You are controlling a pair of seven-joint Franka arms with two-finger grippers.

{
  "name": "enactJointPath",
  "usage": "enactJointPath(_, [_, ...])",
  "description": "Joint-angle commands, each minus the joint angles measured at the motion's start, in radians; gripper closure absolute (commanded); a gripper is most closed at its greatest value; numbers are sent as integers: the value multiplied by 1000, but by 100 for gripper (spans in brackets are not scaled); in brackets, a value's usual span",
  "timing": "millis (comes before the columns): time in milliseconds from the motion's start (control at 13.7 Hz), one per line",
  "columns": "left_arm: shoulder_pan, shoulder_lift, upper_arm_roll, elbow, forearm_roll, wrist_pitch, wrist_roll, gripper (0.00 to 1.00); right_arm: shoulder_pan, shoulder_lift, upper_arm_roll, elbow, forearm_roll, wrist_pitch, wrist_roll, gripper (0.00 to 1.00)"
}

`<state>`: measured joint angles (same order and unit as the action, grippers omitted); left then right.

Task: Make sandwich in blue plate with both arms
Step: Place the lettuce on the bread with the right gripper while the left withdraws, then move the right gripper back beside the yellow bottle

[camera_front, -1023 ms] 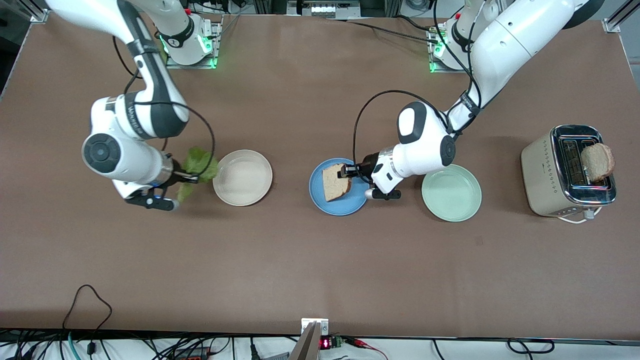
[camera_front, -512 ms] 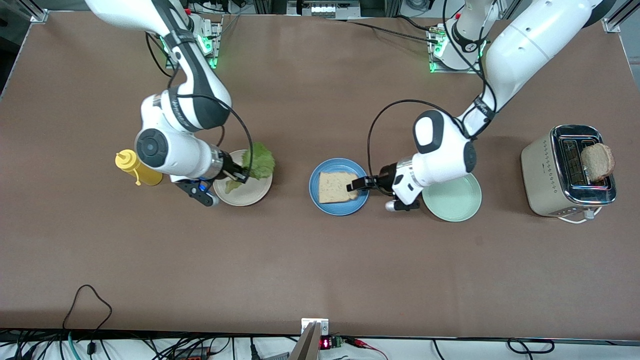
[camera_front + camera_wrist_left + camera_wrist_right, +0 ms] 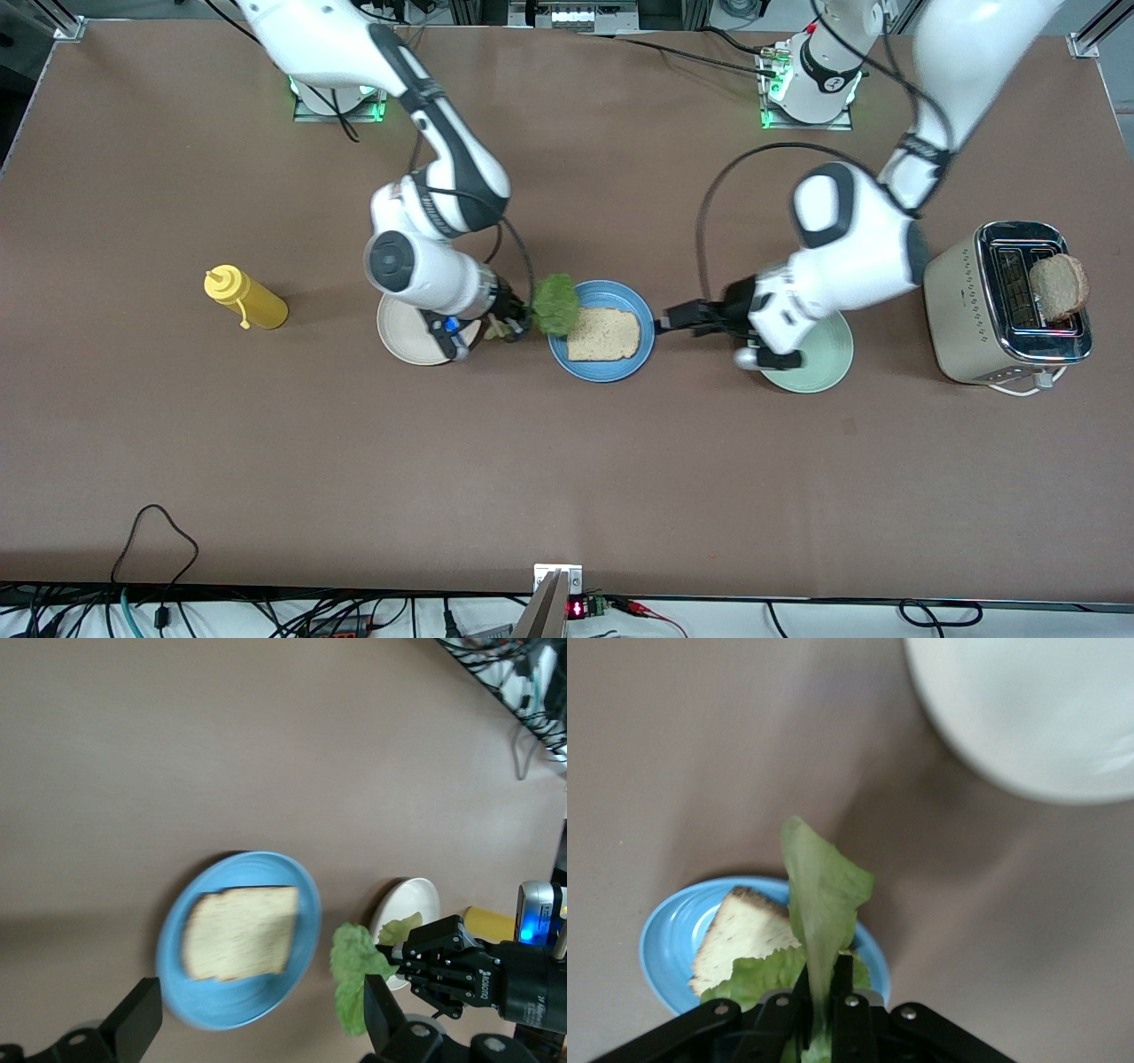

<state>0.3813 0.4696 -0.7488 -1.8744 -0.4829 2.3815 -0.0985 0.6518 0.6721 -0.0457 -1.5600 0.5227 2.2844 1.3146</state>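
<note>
While both arms reach in from their bases, the scene reads as follows.

Surface: brown table [image 3: 567, 461] with a matte top, spanning the whole front view.
Room: black cables [image 3: 151, 532] trail along the table edge nearest the front camera; metal frame pieces show at the corners by the bases.
Blue plate [image 3: 602, 368]: mid-table, between the cream plate [image 3: 403, 341] and the mint-green plate [image 3: 819, 368], apart from both.
Bread slice [image 3: 604, 334]: lying flat in the blue plate, uncovered.
Lettuce leaf [image 3: 555, 304]: pinched in the right gripper [image 3: 516, 321], hanging over the blue plate's rim at the right arm's end; the right wrist view shows it drooping past the fingers with the bread below.
Right gripper state: clamped on the lettuce.
Left gripper [image 3: 675, 316]: fingers spread wide, holding nothing, just off the blue plate's rim toward the mint-green plate.
Toaster [image 3: 1005, 306]: at the left arm's end, with a second bread slice [image 3: 1059, 286] sticking up from a slot.
Mustard bottle [image 3: 244, 299]: yellow, lying toward the right arm's end, well apart from the plates.
</note>
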Motion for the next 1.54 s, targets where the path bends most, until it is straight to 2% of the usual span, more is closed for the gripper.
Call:
enactJointPath(0, [131,-20,-7,82,204,-221,36,0,57,101,-10,115,20,52,126,99])
enactJointPath(219, [166,-58,-3,109,431,-255,42,0,95,165,-8,156,22,170,224,95])
enactJointPath(292, [166,-72,-1,115,504,-266,39,0,104,179,-8,162,22,193,241,73])
enactJointPath(366, [166,-81,-1,132,583,-271,37,0,115,185,-8,163,20,202,250,39])
enactJointPath(439, [166,-94,3,150,637,-286,37,0,117,187,-10,163,16,199,246,0])
enactJointPath(585, [86,-147,107,203,655,-350,40,0,114,175,-13,161,-12,188,209,0])
enactJointPath(731, [-89,-167,330,302,639,-462,43,0,91,153,-23,159,-29,140,175,0])
enactJointPath(804, [-143,-189,411,310,638,-479,43,0,65,126,-34,163,-55,60,129,0])
enactJointPath(950, [-188,-248,511,301,592,-488,40,0,11,45,-57,161,-131,-128,-27,0])
enactJointPath(1097, [-299,-302,651,299,563,-562,42,0,-49,-31,-60,159,-161,-294,-188,0])
enactJointPath(1170, [-343,-324,696,297,557,-594,40,0,-84,-64,-60,159,-177,-372,-272,0])
enactJointPath(1243, [-357,-347,707,291,543,-632,34,0,-113,-90,-59,156,-196,-435,-347,0])
enactJointPath(1462, [-354,-439,706,201,535,-653,31,0,-207,-185,-59,147,-288,-612,-599,0])
